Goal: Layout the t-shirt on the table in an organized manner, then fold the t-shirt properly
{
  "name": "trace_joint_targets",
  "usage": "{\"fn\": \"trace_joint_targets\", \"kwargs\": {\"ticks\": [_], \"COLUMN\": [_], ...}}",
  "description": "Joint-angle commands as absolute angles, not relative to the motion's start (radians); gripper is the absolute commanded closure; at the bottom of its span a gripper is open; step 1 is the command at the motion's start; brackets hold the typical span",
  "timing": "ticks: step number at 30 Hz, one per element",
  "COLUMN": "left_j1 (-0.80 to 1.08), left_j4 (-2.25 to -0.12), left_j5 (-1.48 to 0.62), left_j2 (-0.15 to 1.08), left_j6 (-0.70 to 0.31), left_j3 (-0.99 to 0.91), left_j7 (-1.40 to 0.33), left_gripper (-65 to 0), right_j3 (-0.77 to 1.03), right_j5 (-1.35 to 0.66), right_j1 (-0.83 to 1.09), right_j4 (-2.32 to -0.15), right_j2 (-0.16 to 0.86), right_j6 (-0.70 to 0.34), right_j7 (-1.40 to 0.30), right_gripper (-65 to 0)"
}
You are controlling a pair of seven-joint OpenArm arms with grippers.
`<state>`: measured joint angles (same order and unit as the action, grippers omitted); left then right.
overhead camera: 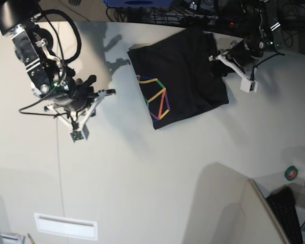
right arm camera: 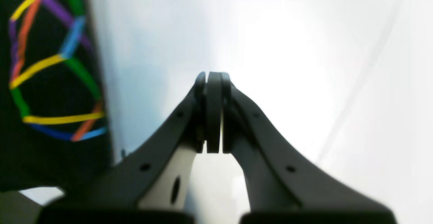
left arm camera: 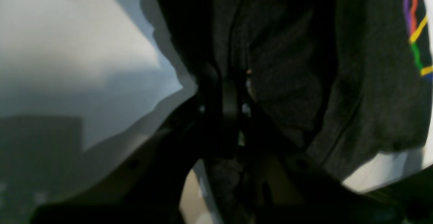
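Observation:
The black t-shirt (overhead camera: 183,71) lies partly folded at the far middle of the off-white table (overhead camera: 142,168), with its rainbow line print (overhead camera: 157,98) facing up near its left edge. My left gripper (overhead camera: 214,58) is at the shirt's far right edge. In the left wrist view it (left arm camera: 230,92) is shut on a bunch of the black fabric (left arm camera: 297,82). My right gripper (overhead camera: 111,92) is to the left of the shirt, apart from it. In the right wrist view it (right arm camera: 213,76) is shut and empty over bare table (right arm camera: 304,48), with the print (right arm camera: 54,61) at the left.
A small white recessed panel (overhead camera: 66,226) is at the near left. A thin seam line (overhead camera: 58,152) runs down the table. A green tape roll (overhead camera: 291,173) and a keyboard (overhead camera: 287,213) are at the near right. Cables and gear (overhead camera: 193,7) lie beyond the far edge.

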<state>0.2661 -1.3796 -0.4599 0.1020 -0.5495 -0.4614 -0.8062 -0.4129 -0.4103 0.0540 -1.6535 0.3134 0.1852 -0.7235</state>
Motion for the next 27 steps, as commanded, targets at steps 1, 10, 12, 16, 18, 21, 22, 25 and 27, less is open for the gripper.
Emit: {"fn": "trace_joint_targets", "kwargs": {"ticks": [1,10,12,16,18,21,22,25,27], "left_j1": [0.223,-0.091,-0.199,-0.358,-0.417,-0.483,-0.499,-0.524,-0.536], "left_j4": [-1.385,-1.320,-1.274,-1.188,-1.144,-1.061,-1.035,-0.974,-0.940], "left_j5": [-0.424,-0.246,-0.183,-0.042,0.012,0.071,0.094,0.165,0.193], "left_j2": [0.127,0.309,0.317,0.294,0.236,0.134,0.102,0.031,-0.008], "left_j6": [-0.545,-0.542,-0.541,-0.541,-0.541,-0.541,-0.541,-0.541,-0.541], "left_j3": [-0.452,0.162,0.321,0.590,0.677,0.780,0.822,0.928,0.969], "left_j7": [-0.848,-0.914,-0.898,-0.765,-0.708,-0.667,-0.645,-0.555,-0.504], "left_gripper": [0.0,0.0,0.0,0.0,0.0,0.0,0.0,0.0,0.0], "right_j3": [-0.406,-0.349,-0.326,-0.274,-0.236,-0.173,-0.154,-0.104,-0.073], "right_j5": [-0.407,-0.407,-0.407,-0.407,-0.407,-0.407,-0.407,-0.407,-0.407], "right_j1": [0.041,0.047,0.067,0.105,0.128,0.168,0.180,0.209,0.225], "right_j4": [-1.667,-1.667,-1.669,-1.669,-1.669,-1.669,-1.669,-1.667,-1.667], "right_j2": [0.315,0.315,0.315,0.315,0.315,0.315,0.315,0.315,0.315], "right_j6": [0.182,0.182,0.182,0.182,0.182,0.182,0.182,0.182,0.182], "right_j7": [-0.705,-0.713,-0.707,-0.707,-0.707,-0.707,-0.707,-0.707,-0.707], "right_gripper": [0.0,0.0,0.0,0.0,0.0,0.0,0.0,0.0,0.0]}}
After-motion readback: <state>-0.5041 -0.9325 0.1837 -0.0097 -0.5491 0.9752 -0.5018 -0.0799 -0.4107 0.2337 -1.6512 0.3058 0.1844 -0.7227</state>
